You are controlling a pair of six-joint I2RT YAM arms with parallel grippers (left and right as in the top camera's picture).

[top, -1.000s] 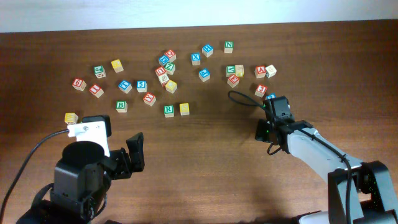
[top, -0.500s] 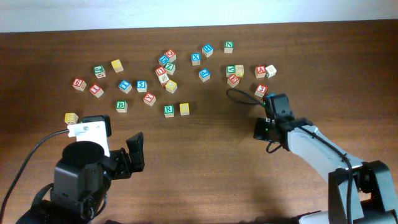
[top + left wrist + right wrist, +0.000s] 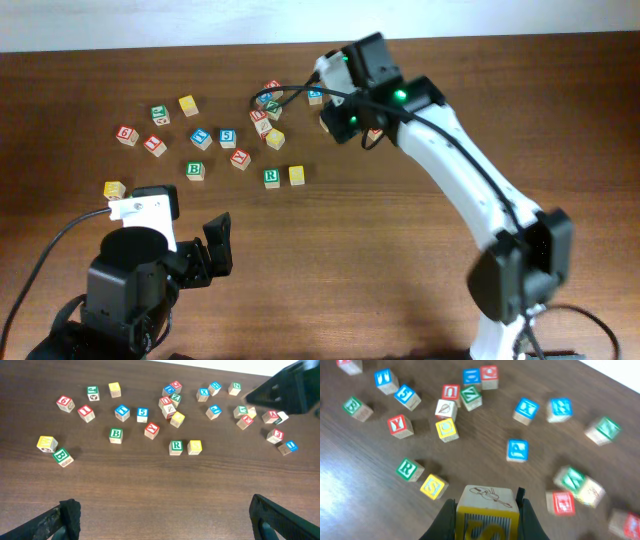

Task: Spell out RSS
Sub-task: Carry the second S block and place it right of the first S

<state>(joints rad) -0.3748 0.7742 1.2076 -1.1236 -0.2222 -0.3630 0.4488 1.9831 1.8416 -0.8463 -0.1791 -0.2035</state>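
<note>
the right gripper (image 3: 486, 519) is clenched on a yellow-framed letter block (image 3: 485, 501), with one finger on each side of it, at the bottom centre of the right wrist view. the upper face of this block shows a small line drawing. its letter face is cut by the frame edge, so i cannot tell which letter it is. in the overhead view this gripper is in the upper centre of the frame, over the scattered blocks, and i cannot make out the held block there. the green r block (image 3: 271, 177) lies on the dark wooden table (image 3: 380, 260) near the middle of the frame, below the main cluster. a yellow block (image 3: 296, 175) lies just beside it on its right. the two are very close, but i cannot tell if they touch. in the right wrist view the letter on the yellow one looks like an s. to the left of this pair are a red y block (image 3: 240, 158), a green b block (image 3: 195, 171) and a blue 5 block (image 3: 228, 137), each apart from the others. the left gripper (image 3: 162, 520) is at the lower left of the overhead frame. its dark fingers (image 3: 65, 517) are spread wide into the two bottom corners of the left wrist view, with nothing between them.
</note>
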